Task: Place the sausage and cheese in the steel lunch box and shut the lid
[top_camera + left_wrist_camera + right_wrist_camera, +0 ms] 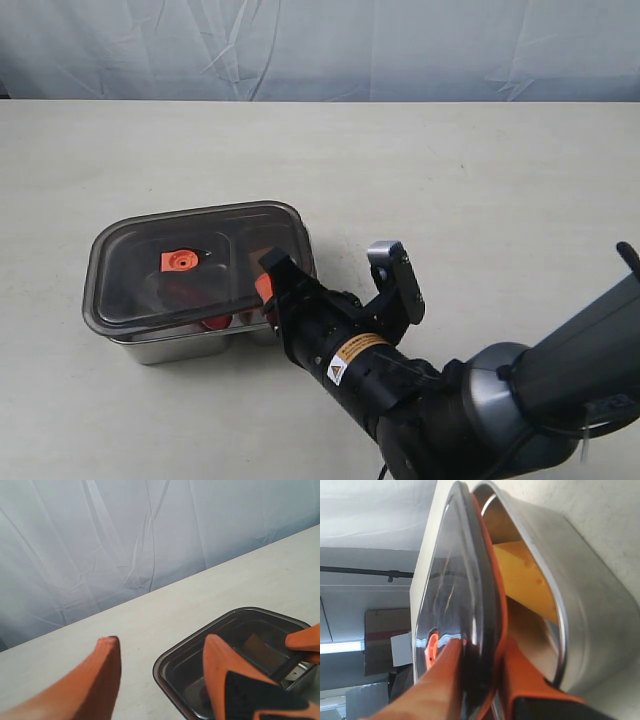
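Observation:
The steel lunch box (170, 347) stands on the table, and the dark translucent lid (130, 270) with its orange valve tab (180, 260) lies over it. My right gripper (267, 275) is opening around the lid's right edge, one finger above and one below. In the right wrist view the lid (455, 580) stands slightly off the box rim (585, 610), between that gripper's fingers, and the yellow cheese (520, 575) lies inside. The red sausage (215, 322) shows through the lid. My left gripper (162, 640) is open high above the table, well away from the lid.
The pale table (450, 180) stretches around the box, and a crumpled white backdrop (320, 45) hangs behind it. My right arm's black wrist (370, 365) lies low over the table at the front right. The left arm is out of the exterior view.

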`<state>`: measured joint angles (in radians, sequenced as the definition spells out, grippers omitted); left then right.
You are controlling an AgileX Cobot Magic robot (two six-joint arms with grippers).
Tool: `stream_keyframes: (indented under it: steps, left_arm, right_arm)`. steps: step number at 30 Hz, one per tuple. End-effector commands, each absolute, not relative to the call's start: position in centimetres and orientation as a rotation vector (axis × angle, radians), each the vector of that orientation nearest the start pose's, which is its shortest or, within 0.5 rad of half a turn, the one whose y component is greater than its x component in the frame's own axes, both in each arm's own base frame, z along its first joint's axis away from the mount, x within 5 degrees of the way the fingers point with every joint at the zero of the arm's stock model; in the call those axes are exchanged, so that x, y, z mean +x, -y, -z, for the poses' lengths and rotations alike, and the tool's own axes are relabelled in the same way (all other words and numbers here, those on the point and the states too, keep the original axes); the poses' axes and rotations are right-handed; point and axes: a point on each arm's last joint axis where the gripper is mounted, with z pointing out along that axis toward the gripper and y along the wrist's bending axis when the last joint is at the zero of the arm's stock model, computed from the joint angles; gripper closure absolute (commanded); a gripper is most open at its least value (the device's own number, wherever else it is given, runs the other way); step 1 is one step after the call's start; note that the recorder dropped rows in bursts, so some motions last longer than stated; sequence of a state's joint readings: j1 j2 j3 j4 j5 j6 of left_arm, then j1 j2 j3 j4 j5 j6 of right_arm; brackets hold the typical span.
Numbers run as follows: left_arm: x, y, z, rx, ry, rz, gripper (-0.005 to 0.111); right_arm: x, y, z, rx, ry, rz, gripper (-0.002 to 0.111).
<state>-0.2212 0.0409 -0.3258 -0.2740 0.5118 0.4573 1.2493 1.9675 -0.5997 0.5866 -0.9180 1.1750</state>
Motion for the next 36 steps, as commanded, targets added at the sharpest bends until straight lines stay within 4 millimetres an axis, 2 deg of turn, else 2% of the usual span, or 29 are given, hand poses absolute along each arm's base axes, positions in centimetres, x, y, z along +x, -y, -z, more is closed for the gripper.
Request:
stream_keyframes:
  steps: [1,15,17,20,23,36]
  left_arm:
    - [3.0,1.9,-27.7,0.459,-1.606,0.125,0.058]
    - [3.0,1.9,-27.7,0.459,-1.606,0.125,0.058]
    - [3.0,1.9,-27.7,0.459,-1.606,0.125,0.058]
    - [3.0,1.9,-27.7,0.459,-1.606,0.125,0.058]
    - [3.0,1.9,-27.7,0.459,-1.606,0.125,0.058]
    - [3.0,1.9,-27.7,0.459,-1.606,0.125,0.058]
  right_arm:
    - [13.1,-27.4,-8.3,0.634,-2.293,-1.117,0.109]
    - [12.8,-27.4,-8.5,0.596,-2.332,-1.104,0.109]
    - [12.8,-27.5,-8.5,0.587,-2.334,-1.107,0.104]
    - [12.8,-27.5,-8.5,0.587,-2.334,-1.107,0.077]
    - [12.7,-27.6,-8.5,0.559,-2.344,-1.113,0.066]
    - [12.3,-27.8,-9.3,0.491,-2.376,-1.142,0.065]
